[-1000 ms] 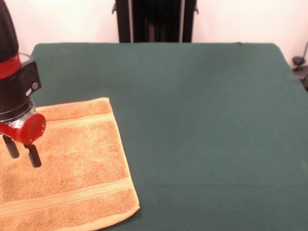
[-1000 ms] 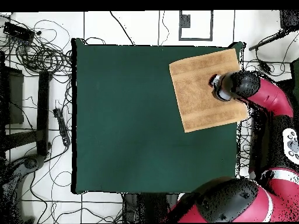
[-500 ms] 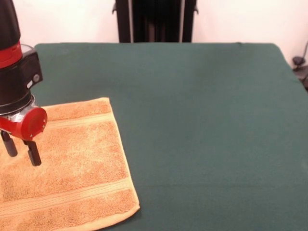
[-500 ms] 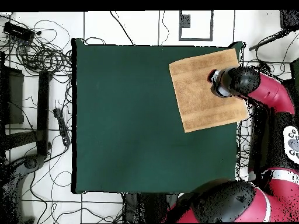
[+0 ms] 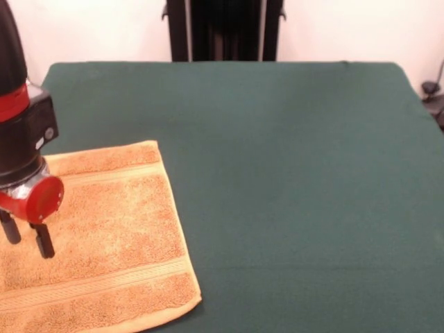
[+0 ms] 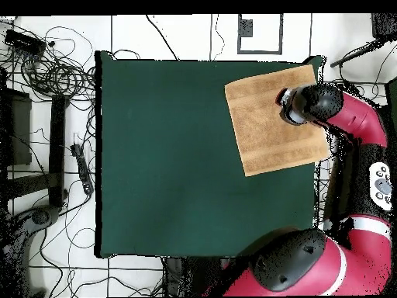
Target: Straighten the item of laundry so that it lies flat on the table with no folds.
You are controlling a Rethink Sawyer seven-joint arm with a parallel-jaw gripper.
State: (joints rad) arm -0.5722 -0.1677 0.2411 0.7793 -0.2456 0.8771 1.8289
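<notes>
The golden-orange towel lies spread flat at the front view's lower left, with woven bands near its far and near edges. Its left part runs out of the picture. In the overhead view the towel lies at the table's upper right corner. The dark green table stretches far beyond it. My gripper hangs over the towel's left part, its two black fingers apart with nothing between them. In the overhead view the gripper is over the towel's upper right area. I cannot tell whether the tips touch the cloth.
A black stand rises behind the table's far edge. Tangled cables and black frames lie on the floor left of the table in the overhead view. The red arm reaches in along the table's right edge.
The gripper has moved a little toward the front view's lower left, slightly higher over the towel; in the overhead view it shifted slightly away from the base. The towel has not moved.
</notes>
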